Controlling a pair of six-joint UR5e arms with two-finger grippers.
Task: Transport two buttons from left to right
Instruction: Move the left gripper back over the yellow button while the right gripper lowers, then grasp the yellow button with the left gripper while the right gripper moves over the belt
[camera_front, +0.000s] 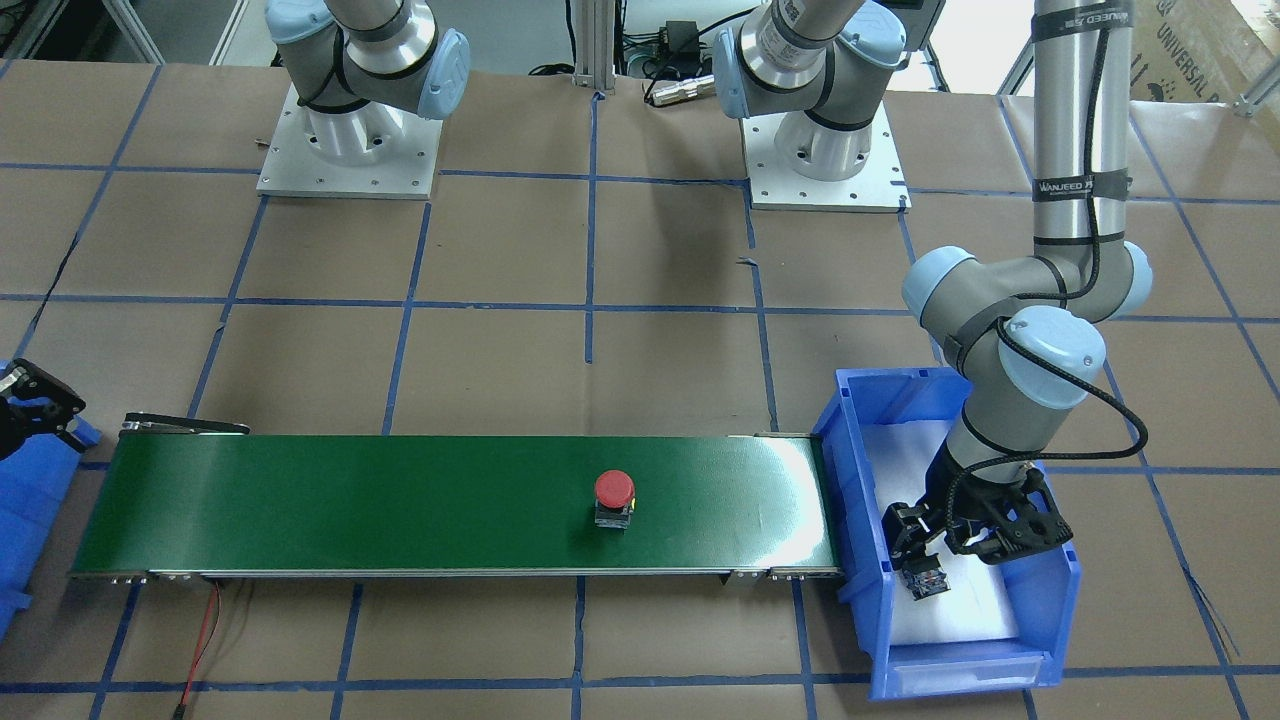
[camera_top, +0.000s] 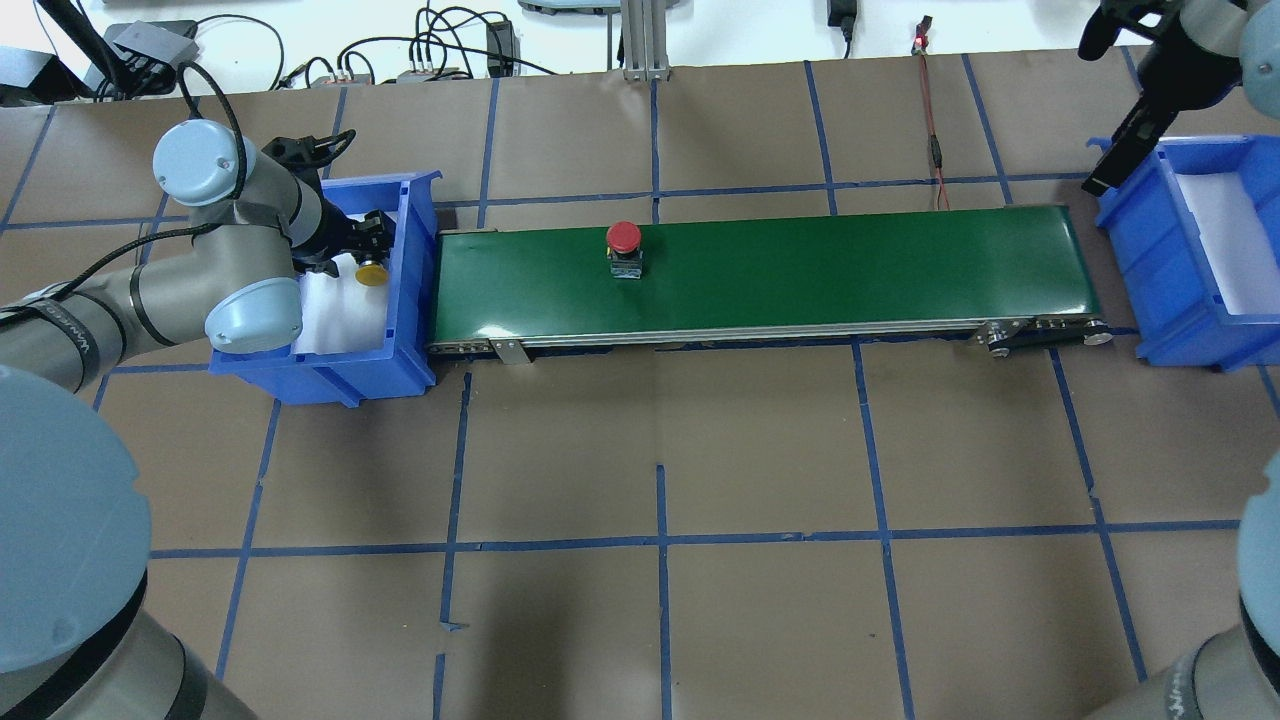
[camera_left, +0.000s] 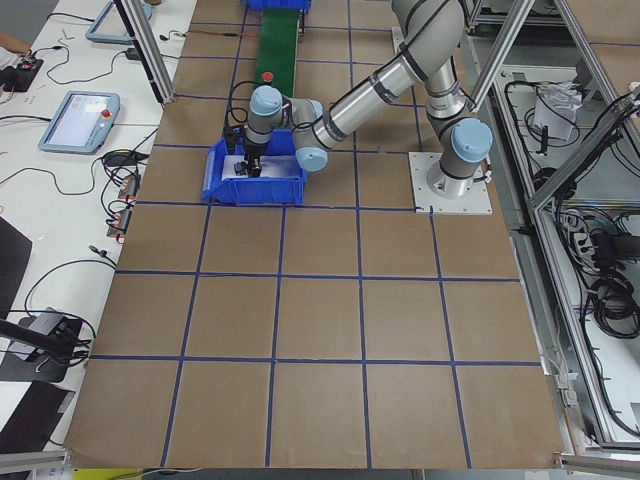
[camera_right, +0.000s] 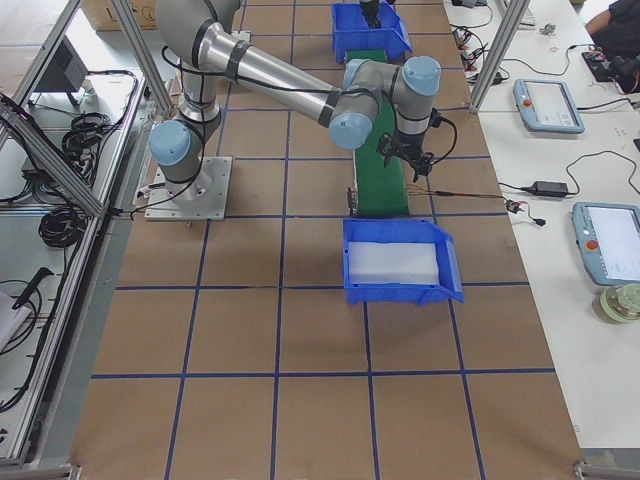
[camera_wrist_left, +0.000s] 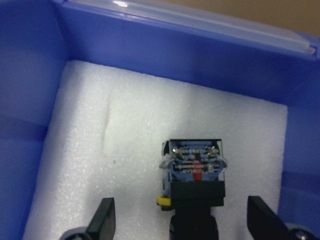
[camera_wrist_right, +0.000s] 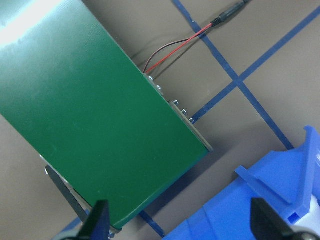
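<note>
grey metal arms (camera_right: 280, 75), light blue round caps (camera_front: 1052, 357) (a black cable (camera_front: 1102, 90) winds down the left arm (camera_front: 1065, 130)), black left gripper (camera_front: 942, 553).

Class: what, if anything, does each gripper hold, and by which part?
Nothing. The left gripper is open, fingers clear of the yellow button; the right gripper is open, empty.

We see the red button (camera_top: 624, 240) standing upright, cap on top, near the middle of the green belt (camera_top: 800, 270), and the yellow button (camera_top: 372, 275) lying on the white foam (camera_wrist_left: 100, 150) inside the blue bin (camera_top: 330, 375), its grey contact block turned away from the robot.
</note>
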